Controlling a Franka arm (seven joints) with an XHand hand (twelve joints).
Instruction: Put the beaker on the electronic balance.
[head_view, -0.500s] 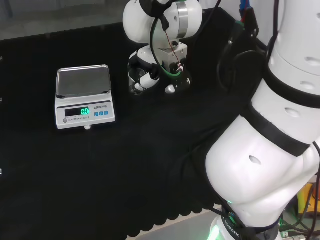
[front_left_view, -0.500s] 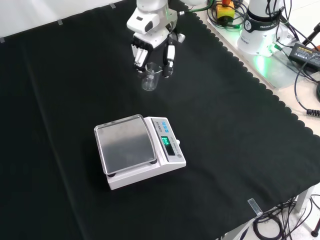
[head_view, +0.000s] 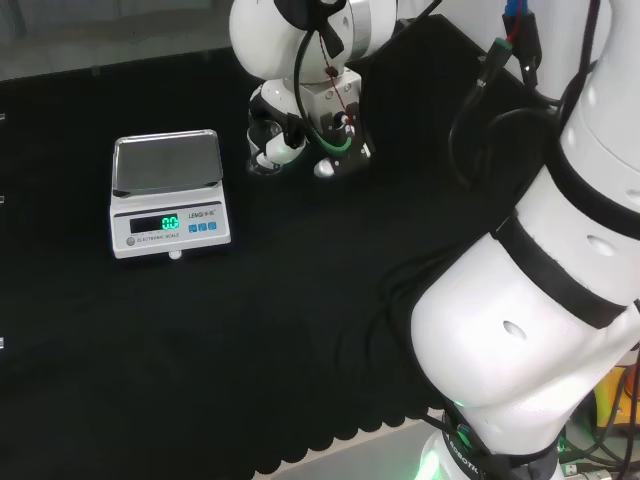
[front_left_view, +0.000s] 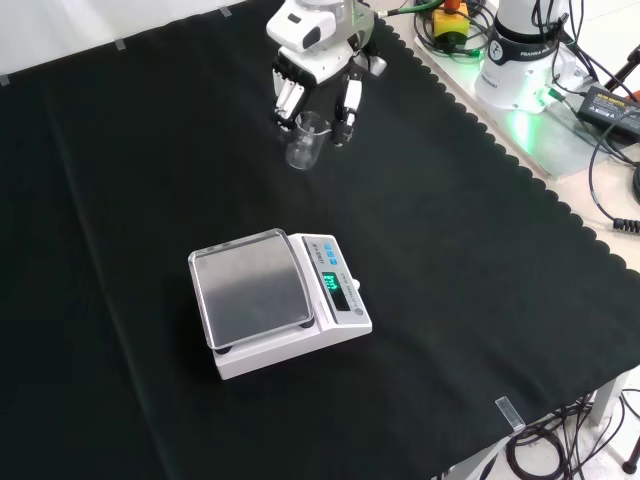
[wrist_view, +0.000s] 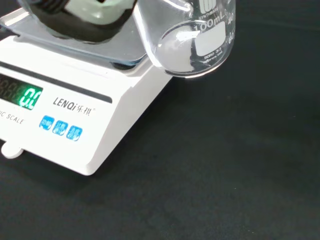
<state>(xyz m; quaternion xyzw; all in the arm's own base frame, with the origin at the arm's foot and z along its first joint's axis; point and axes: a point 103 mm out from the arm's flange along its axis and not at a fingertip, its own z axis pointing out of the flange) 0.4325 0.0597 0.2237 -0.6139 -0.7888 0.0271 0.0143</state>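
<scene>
A clear glass beaker (front_left_view: 306, 140) hangs upright between the fingers (front_left_view: 285, 96) and thumb of my hand (front_left_view: 318, 50), above the cloth near the far edge in the front view. The wrist view shows the beaker's round base (wrist_view: 192, 52) from above, through the glass, off the cloth, with a blurred part of the hand (wrist_view: 82, 15) beside it. The white electronic balance (front_left_view: 338, 290) with its bare steel pan (front_left_view: 250, 285) stands nearer the camera in the front view, apart from the beaker. In the head view the hand (head_view: 325, 105) is to the right of the balance (head_view: 168, 195).
The balance's green display (head_view: 169, 223) is lit. In the front view the cloth's scalloped edge (front_left_view: 470, 120) runs down the right, with the arm's base (front_left_view: 525, 60) and cables beyond it. The arm's big white links (head_view: 540, 270) stand at the right of the head view.
The hand has risen with the beaker in it, lifting the beaker a little higher above the cloth. The balance has not moved.
</scene>
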